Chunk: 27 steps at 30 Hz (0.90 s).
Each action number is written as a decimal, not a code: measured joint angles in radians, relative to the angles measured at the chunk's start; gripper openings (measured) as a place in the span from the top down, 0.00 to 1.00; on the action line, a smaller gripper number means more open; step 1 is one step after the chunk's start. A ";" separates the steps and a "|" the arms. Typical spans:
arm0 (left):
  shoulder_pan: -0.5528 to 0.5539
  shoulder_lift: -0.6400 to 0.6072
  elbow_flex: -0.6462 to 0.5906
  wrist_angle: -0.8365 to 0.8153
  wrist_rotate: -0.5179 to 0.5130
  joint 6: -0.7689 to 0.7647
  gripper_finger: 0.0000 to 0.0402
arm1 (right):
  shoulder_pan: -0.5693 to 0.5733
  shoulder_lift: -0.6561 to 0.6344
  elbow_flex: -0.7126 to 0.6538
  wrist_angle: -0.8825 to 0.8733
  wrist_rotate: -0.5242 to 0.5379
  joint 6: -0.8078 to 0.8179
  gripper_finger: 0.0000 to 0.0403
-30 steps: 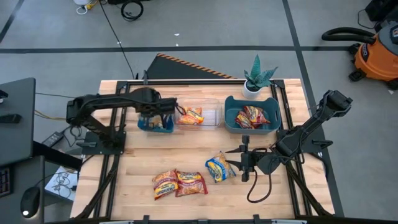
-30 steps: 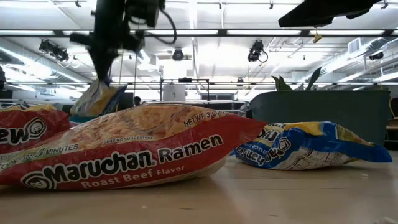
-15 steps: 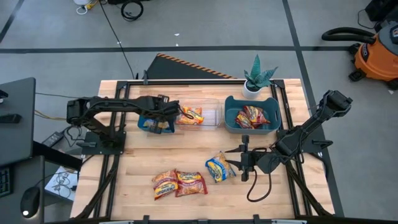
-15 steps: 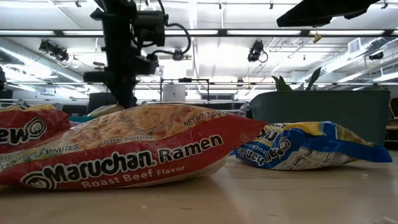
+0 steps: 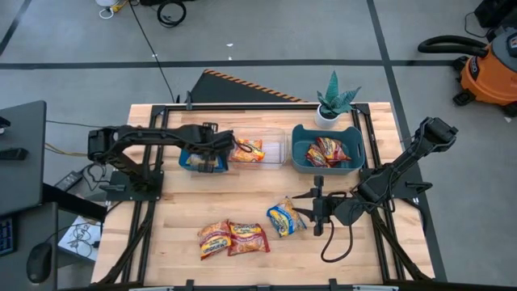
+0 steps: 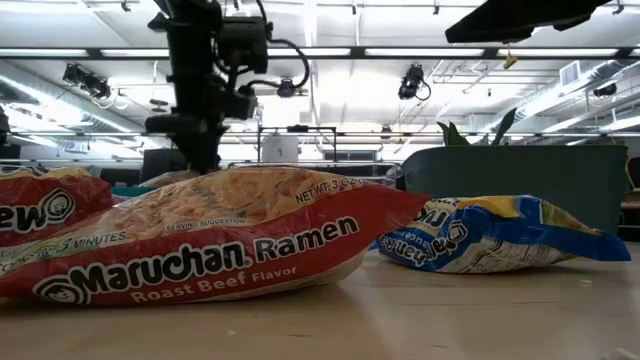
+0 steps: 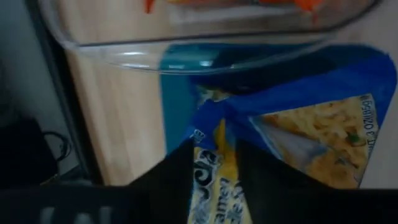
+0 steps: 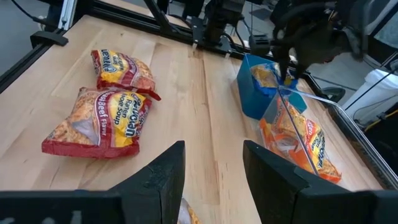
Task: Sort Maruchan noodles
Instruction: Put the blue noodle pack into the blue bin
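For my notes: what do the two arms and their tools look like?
Both arms are matte black, built of slim jointed segments. The left arm and right arm look identical. The right tool carries two flat dark fingers, and a black cable loops beside it. No markings are visible.

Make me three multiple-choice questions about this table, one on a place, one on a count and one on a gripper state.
1. Where is the left gripper?
A. over the blue bin
B. by the plant
C. at the table's front edge

2. How many loose packets lie on the bare table?
A. one
B. three
C. five

3. How is the right gripper?
A. shut on a packet
B. open, holding nothing
C. out of view

Answers: 1 A, it hangs in the blue bin with the blue-and-yellow packet. 2 B, two red packets and a blue-and-yellow one. 3 B, its fingers stand apart.
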 joint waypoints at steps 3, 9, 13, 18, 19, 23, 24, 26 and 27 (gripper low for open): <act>-0.009 0.000 0.072 -0.064 -0.041 -0.045 0.57 | 0.000 0.000 0.000 0.000 -0.002 0.000 0.58; -0.037 0.000 0.294 -0.144 0.043 -0.266 0.49 | 0.000 0.000 0.000 0.000 -0.003 0.000 0.58; -0.108 0.000 0.332 0.011 0.224 -0.366 0.51 | -0.001 0.000 0.000 -0.001 -0.003 0.000 0.58; -0.265 0.069 0.332 0.192 0.206 -0.406 0.54 | -0.001 0.000 0.000 0.000 -0.004 0.000 0.58; -0.295 0.091 0.332 0.231 0.188 -0.415 0.54 | -0.002 0.000 0.000 0.000 -0.005 0.002 0.58; -0.380 0.196 0.332 0.319 0.178 -0.484 0.55 | -0.002 0.000 0.000 0.002 -0.005 0.001 0.58; -0.391 0.226 0.332 0.341 0.190 -0.501 0.55 | -0.002 0.000 0.000 0.003 -0.004 -0.002 0.58; -0.406 0.278 0.331 0.368 0.215 -0.529 0.55 | -0.002 0.000 0.000 0.007 -0.004 -0.005 0.58; -0.411 0.303 0.331 0.393 0.237 -0.537 0.55 | -0.003 0.000 0.000 0.007 -0.004 -0.006 0.58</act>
